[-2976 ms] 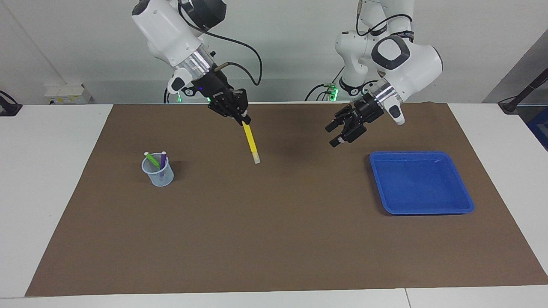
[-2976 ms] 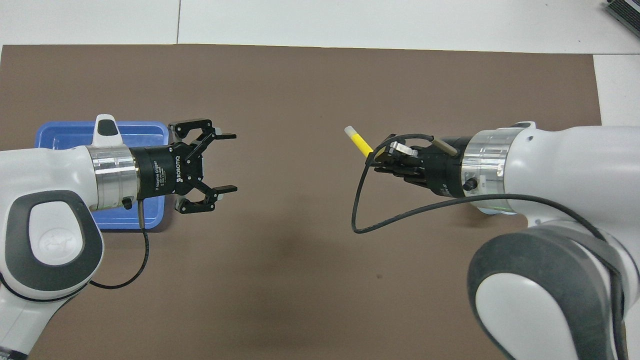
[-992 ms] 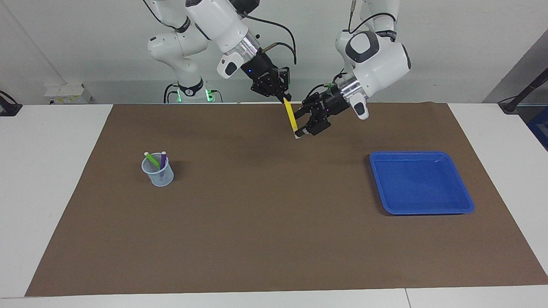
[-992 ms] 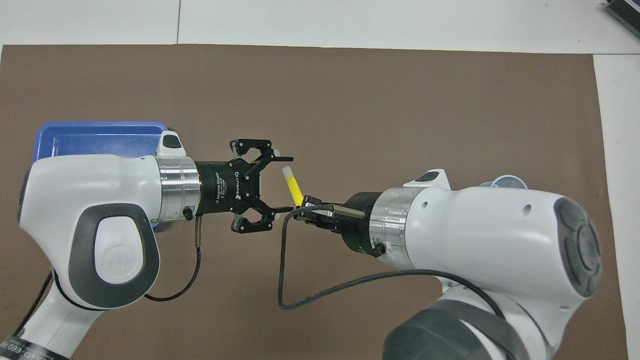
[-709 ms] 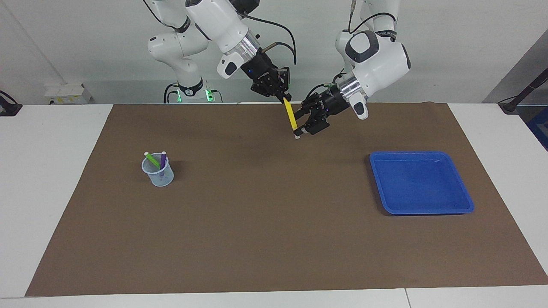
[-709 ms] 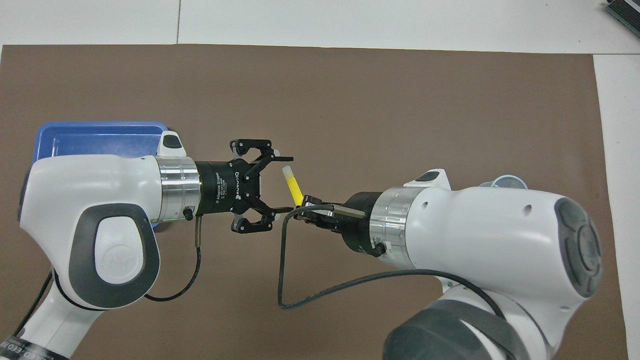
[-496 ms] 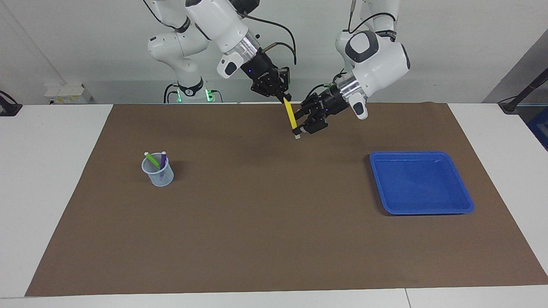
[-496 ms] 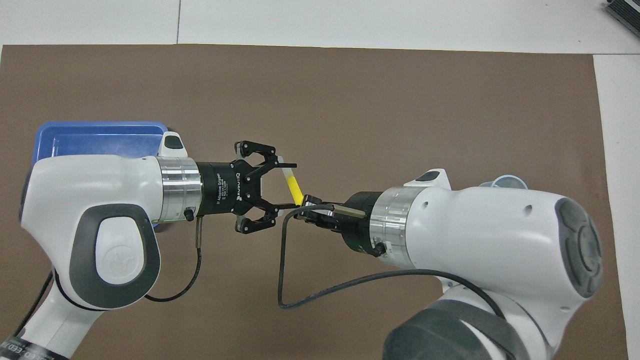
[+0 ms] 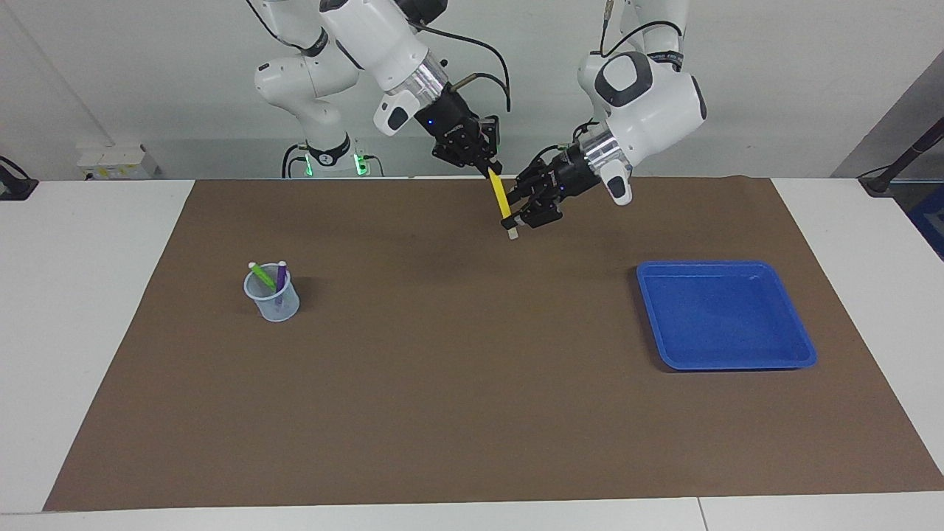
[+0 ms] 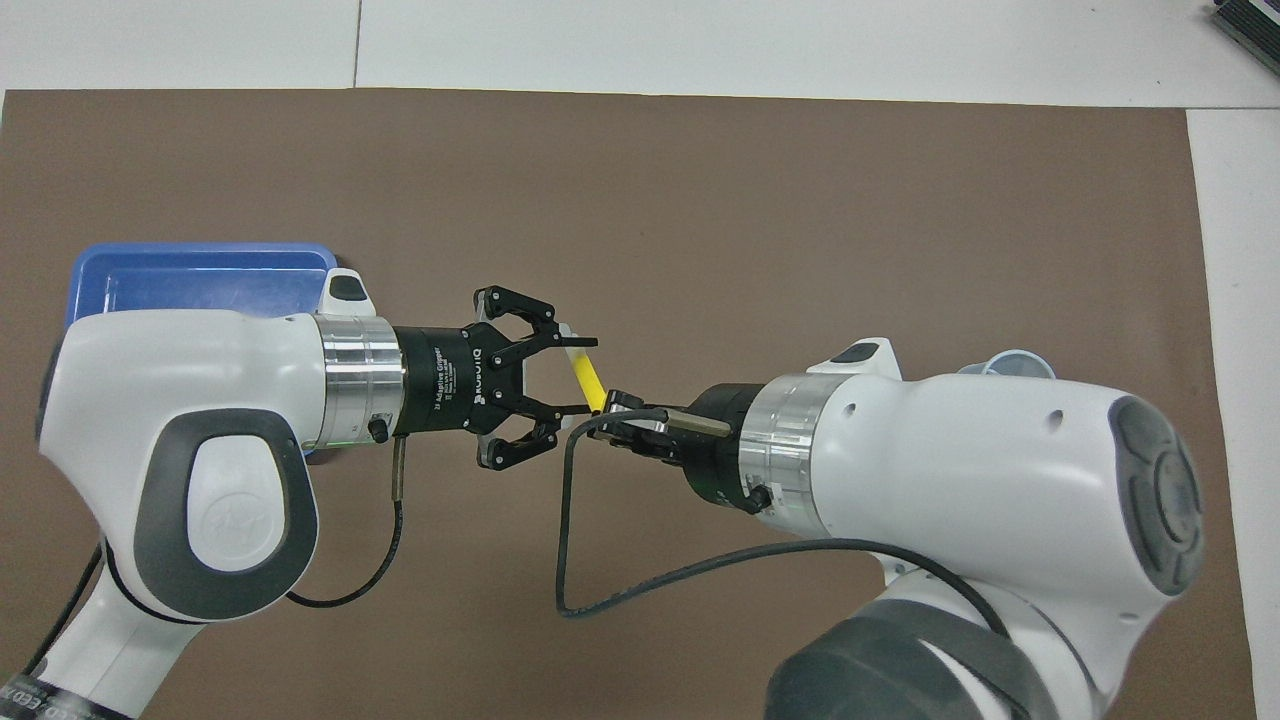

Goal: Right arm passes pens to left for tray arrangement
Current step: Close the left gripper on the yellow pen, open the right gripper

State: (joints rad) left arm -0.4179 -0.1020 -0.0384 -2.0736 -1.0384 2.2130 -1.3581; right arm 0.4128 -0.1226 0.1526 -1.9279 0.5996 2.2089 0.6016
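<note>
From across the desk, we see the right gripper (image 9: 490, 169) pinching the yellow pen (image 9: 501, 199) up in the air over the brown mat (image 9: 442, 383). From above, the left gripper (image 10: 585, 375) has its jaws partly spread around that pen; the blue tray (image 10: 200, 275) sits at the left arm's end.

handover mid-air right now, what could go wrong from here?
1. The right gripper pinches only the top end of the yellow pen; if it lets go before the left gripper has a firm hold, the pen likely drops onto the brown mat.
2. The left fingers straddle the pen near its whitish tip, so it may pivot on the way to the blue tray.
</note>
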